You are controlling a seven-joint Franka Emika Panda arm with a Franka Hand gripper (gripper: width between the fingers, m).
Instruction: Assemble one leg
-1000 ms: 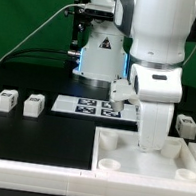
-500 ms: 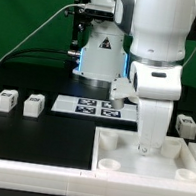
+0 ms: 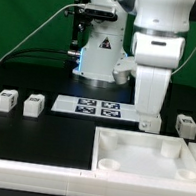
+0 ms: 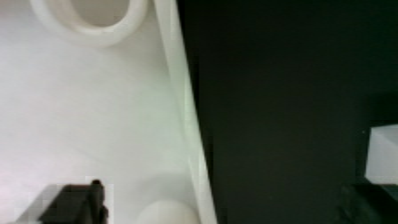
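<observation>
Four small white legs with tags stand on the black table: two at the exterior view's left (image 3: 5, 100) (image 3: 33, 103) and two at its right (image 3: 186, 126), one partly behind the gripper. My gripper (image 3: 148, 119) hangs just above the far rim of the big white recessed panel (image 3: 143, 158), near the middle of that rim. In the wrist view the gripper (image 4: 217, 205) is open and empty, its dark fingers (image 4: 71, 203) wide apart astride the panel's rim (image 4: 178, 110). A round corner socket (image 4: 98, 20) shows in the panel. A white block (image 4: 384, 150), cut off by the frame, lies on the black table.
The marker board (image 3: 97, 108) lies mid-table behind the panel. A white raised frame (image 3: 38, 150) runs along the front and the exterior view's left. The robot base (image 3: 97, 55) stands at the back, with a cable curving off to the exterior view's left.
The gripper has risen from between the panel's far sockets and now hangs above its far rim. The three fully visible legs on the table have not moved.
</observation>
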